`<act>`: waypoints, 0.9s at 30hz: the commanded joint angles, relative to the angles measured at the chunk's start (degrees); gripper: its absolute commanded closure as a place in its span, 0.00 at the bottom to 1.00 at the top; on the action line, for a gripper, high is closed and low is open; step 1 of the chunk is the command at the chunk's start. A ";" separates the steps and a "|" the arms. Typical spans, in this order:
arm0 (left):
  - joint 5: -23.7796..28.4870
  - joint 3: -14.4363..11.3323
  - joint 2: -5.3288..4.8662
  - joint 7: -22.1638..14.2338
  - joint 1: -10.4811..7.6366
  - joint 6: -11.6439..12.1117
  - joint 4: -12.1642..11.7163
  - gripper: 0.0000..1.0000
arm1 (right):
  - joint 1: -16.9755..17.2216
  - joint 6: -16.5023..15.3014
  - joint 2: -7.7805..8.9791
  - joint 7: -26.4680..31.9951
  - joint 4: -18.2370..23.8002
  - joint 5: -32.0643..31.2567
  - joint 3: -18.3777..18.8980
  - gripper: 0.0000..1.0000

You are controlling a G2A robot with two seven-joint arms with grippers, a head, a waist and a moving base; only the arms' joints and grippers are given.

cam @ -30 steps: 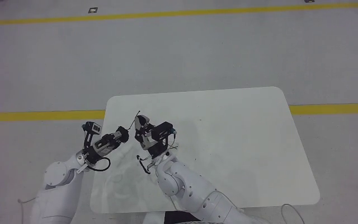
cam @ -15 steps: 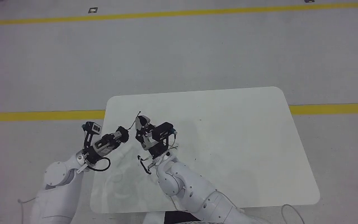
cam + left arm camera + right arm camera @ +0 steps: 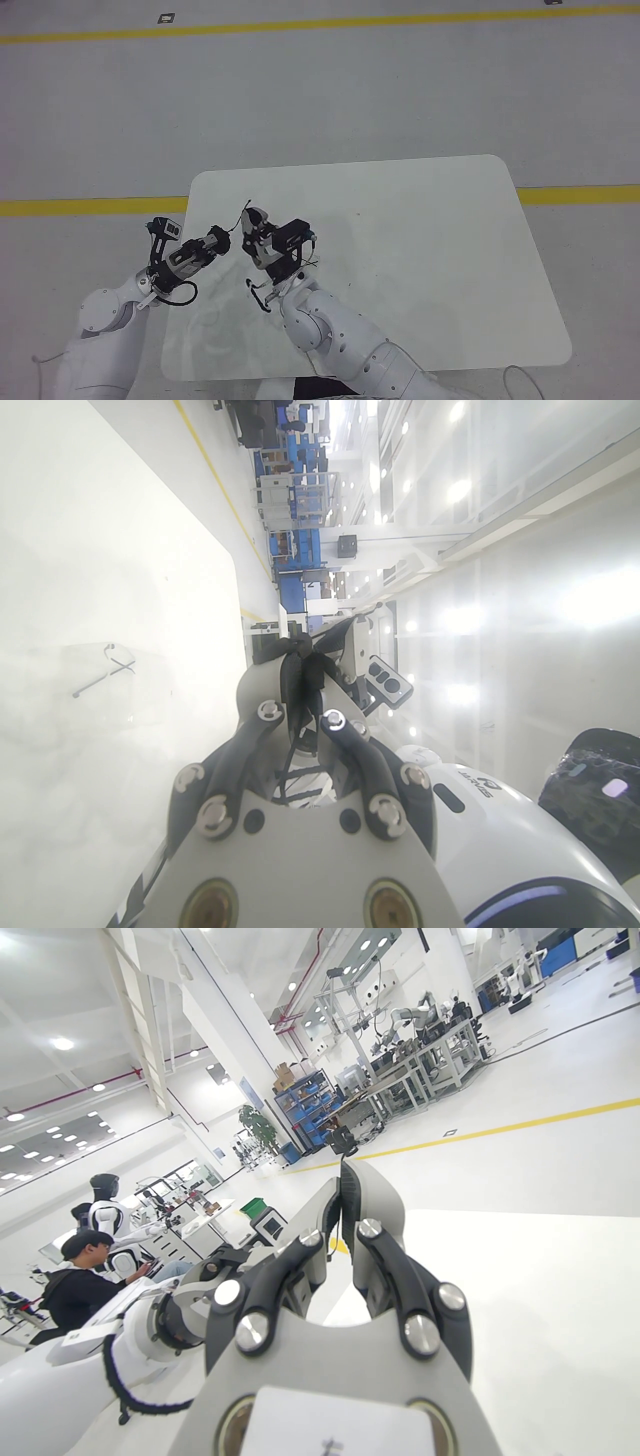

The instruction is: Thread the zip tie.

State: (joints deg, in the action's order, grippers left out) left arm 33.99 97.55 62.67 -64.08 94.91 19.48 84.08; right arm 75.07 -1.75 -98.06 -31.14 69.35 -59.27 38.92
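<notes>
Threading: zip tie (image 3: 245,208) aloft, over the left side of the surface (image 3: 420,200).
Right gripper (image 3: 342,1178): pinched shut on it.
Left gripper (image 3: 302,670): closed (contents hidden).
Tip: line tail with head squarely, feed slowly, no twisting.

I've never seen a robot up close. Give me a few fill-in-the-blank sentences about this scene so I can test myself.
1. The table is plain ___ in colour.
2. The floor stripes are ___.
3. The thin zip tie held up above the table is ___ in colour.
4. Open or shut? The right gripper is ___.

Missing words: white; yellow; black; shut.
</notes>
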 commanded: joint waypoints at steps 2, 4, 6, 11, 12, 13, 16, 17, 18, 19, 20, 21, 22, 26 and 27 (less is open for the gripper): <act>0.00 0.00 0.00 0.00 0.00 0.00 0.00 1.00 | 0.01 -0.70 0.00 0.00 -0.04 -0.16 0.02 1.00; 0.00 0.00 0.00 0.00 0.00 0.00 0.00 1.00 | 0.00 -1.12 -0.01 0.04 -0.09 -0.30 0.06 1.00; 0.00 0.00 0.00 0.00 0.00 0.00 0.00 1.00 | -0.04 -1.64 -0.03 0.06 -0.09 -0.42 0.08 1.00; 0.00 0.00 0.00 0.00 0.00 0.00 0.00 1.00 | -0.11 -2.98 -0.08 -0.23 -0.05 -0.49 0.14 1.00; 0.00 0.00 0.00 0.00 0.00 0.00 0.00 1.00 | -0.11 -3.21 -0.08 -0.31 -0.07 -0.52 0.15 1.00; 0.00 0.00 0.00 0.00 0.00 0.00 0.00 1.00 | -0.14 -3.50 -0.09 -0.35 -0.11 -0.63 0.15 1.00; 0.00 0.00 0.00 0.00 0.00 0.00 0.00 1.00 | -0.16 -3.97 -0.12 -0.18 -0.24 -0.75 0.22 1.00; 0.00 0.00 0.00 0.00 0.00 0.00 0.00 1.00 | -0.18 -4.16 -0.13 -0.03 -0.26 -0.81 0.23 1.00; 0.00 0.00 0.00 0.00 0.00 0.00 0.00 1.00 | -0.19 -4.31 -0.14 0.10 -0.31 -0.87 0.24 1.00; 0.00 0.00 0.00 0.00 0.00 0.00 0.00 1.00 | -0.19 -4.43 -0.14 0.22 -0.35 -0.93 0.25 1.00; 0.00 0.00 0.00 0.00 0.00 0.00 0.00 1.00 | -0.18 -4.58 -0.14 0.40 -0.42 -0.98 0.28 1.00; 0.00 0.00 0.00 0.00 0.00 0.00 0.00 1.00 | -0.18 -4.69 -0.14 0.58 -0.49 -1.03 0.29 1.00; 0.00 0.00 0.00 0.00 0.00 0.00 0.00 1.00 | -0.18 -4.79 -0.15 0.71 -0.54 -1.08 0.32 1.00; 0.00 0.00 0.00 0.00 0.00 0.00 0.00 1.00 | -0.18 -4.96 -0.18 1.02 -0.79 -1.29 0.50 1.00; 0.00 0.00 0.00 0.00 0.00 0.00 0.00 1.00 | -0.21 -4.73 -0.20 0.99 -0.87 -1.43 0.61 1.00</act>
State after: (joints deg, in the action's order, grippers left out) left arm 33.99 97.55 62.67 -64.08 94.91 19.48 84.08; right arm 74.89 -6.69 -98.24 -30.11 68.54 -60.60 39.43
